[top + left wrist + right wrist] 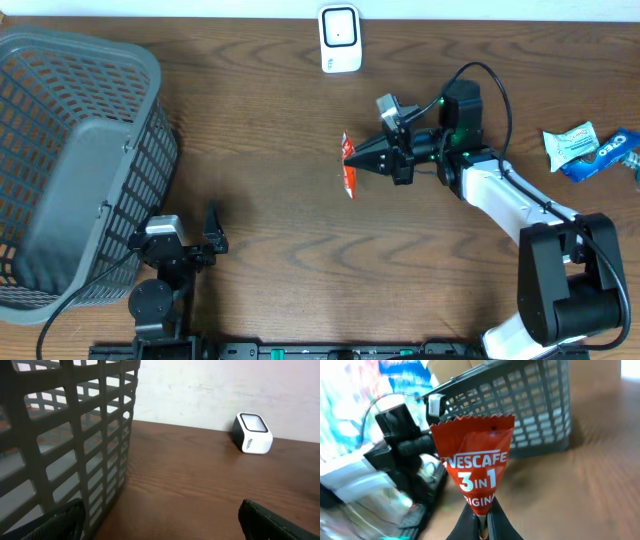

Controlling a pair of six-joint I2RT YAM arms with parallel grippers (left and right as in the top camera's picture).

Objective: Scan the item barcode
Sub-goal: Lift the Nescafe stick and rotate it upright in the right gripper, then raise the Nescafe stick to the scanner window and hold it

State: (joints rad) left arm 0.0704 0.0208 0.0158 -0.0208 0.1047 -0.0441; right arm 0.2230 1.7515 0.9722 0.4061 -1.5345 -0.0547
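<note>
Only the right wrist view makes the print readable: "NESCAFE 3 IN 1" on the red sachet [472, 460], which the right pincer [481, 519] holds clenched by its lower end. The overhead view places that sachet at mid-table, nearer than the white scanner [340, 38] at the far edge. The left pincer [214, 232] stands released just beside the grey basket [80, 160], with open table [270, 200] between the arms.

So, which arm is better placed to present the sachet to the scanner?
Right. The right tool is shut on the red Nescafe sachet, not far from the white scanner. The left tool is open and empty, next to the basket.
</note>
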